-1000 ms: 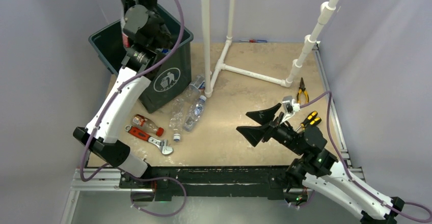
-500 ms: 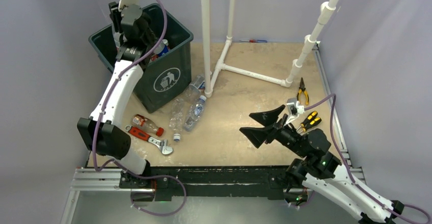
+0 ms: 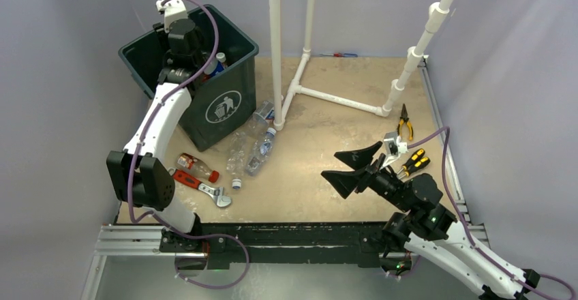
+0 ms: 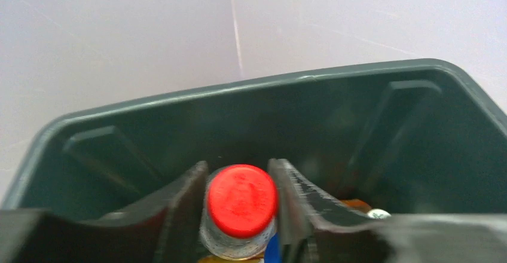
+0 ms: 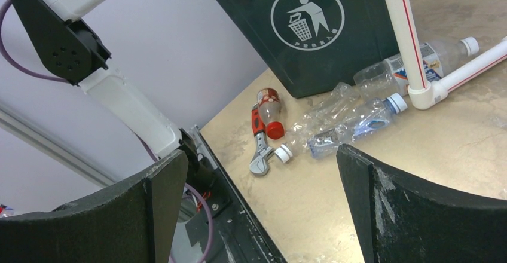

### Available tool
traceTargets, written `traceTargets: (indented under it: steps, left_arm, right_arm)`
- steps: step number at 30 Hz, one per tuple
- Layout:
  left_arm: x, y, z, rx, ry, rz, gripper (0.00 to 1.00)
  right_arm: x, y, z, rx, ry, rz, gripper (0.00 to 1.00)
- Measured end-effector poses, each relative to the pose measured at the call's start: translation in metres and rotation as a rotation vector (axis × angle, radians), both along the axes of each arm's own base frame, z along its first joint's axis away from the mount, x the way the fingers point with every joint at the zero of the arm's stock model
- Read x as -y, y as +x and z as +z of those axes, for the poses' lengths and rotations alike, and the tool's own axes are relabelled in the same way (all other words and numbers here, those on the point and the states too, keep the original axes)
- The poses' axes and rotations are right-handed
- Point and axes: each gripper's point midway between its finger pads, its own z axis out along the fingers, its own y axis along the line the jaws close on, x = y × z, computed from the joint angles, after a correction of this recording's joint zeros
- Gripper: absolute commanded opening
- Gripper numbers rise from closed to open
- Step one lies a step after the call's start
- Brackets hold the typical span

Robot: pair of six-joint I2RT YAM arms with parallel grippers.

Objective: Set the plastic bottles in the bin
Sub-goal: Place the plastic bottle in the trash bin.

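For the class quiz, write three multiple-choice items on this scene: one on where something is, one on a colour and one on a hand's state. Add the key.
1. The bottle in the left hand is:
A. over the bin's open top
B. lying beside the bin
C. under the bin

2. That bottle's cap is:
A. white
B. blue
C. red

3. The right hand is:
A. shut on a bottle
B. open and empty
C. shut with nothing in it

Key:
1 A, the bin's walls ring the bottle in the left wrist view.
2 C, the cap shows plain red there.
3 B, its jaws stand wide apart with nothing between them.
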Motion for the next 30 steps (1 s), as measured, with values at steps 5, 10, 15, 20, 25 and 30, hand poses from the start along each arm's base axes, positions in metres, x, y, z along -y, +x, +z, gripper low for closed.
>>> traceTargets:
  steps: [5,10,15,20,25,30]
  left_arm:
    - [0.007,0.0,-0.006,-0.002,-0.045,-0.033,0.95]
    - [0.008,-0.017,0.016,0.042,-0.08,-0.049,0.99]
    - [0.004,-0.059,0.073,0.181,-0.145,-0.063,0.99]
    - [0.007,-0.123,0.126,0.331,-0.241,-0.135,0.99]
    - [0.02,-0.186,0.133,0.402,-0.378,-0.259,0.99]
    - [0.05,-0.224,0.082,0.334,-0.518,-0.417,0.99]
  right_arm:
    - [0.0,0.001,-0.001,-0.004,-0.004,-0.003,0.99]
    - [0.001,0.003,-0.002,-0.006,-0.004,-0.017,0.99]
    - [0.0,0.004,-0.004,-0.013,-0.012,-0.019,0.99]
    - [-0.002,0.009,-0.009,-0.046,-0.016,-0.03,0.99]
    - [-0.01,0.017,-0.025,-0.113,-0.049,-0.042,0.99]
    - [-0.017,0.022,-0.041,-0.175,-0.082,-0.044,0.99]
